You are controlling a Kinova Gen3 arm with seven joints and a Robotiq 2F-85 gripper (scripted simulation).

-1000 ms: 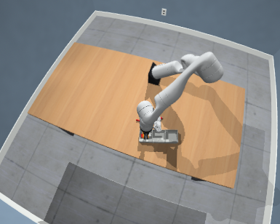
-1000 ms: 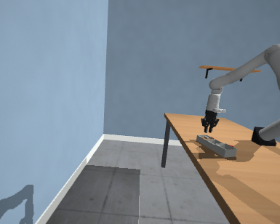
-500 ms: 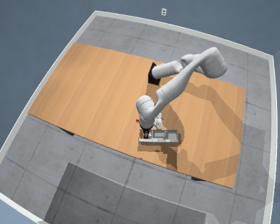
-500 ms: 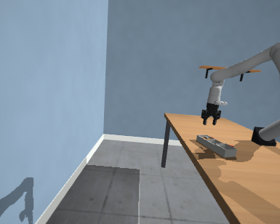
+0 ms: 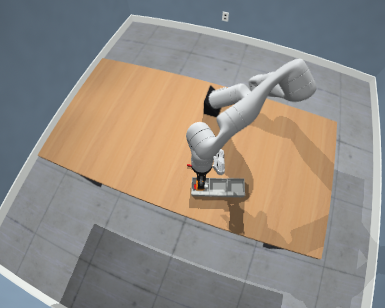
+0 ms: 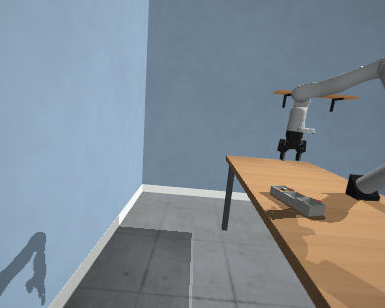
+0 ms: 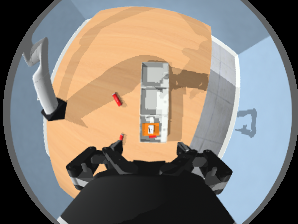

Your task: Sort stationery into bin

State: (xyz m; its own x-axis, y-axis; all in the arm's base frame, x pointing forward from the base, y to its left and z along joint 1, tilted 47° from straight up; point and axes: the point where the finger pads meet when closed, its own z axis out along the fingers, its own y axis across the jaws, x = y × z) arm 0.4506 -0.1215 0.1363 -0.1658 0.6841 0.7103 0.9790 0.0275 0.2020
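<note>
A long grey bin (image 5: 218,187) with several compartments stands near the table's front edge; it also shows in the exterior view (image 6: 297,200) and in the wrist view (image 7: 154,99). I cannot read its marks. An orange item (image 7: 150,128) lies in its end compartment, seen too in the top view (image 5: 198,187). My gripper (image 7: 149,147) (image 6: 292,155) is open and empty, well above that end of the bin. A small red item (image 7: 117,99) lies on the table beside the bin. A second red bit (image 7: 121,137) shows close to my left finger.
The white shape just behind the bin in the top view is part of my arm. The arm's black base (image 5: 212,102) stands at the table's far side. The table's front edge runs close to the bin.
</note>
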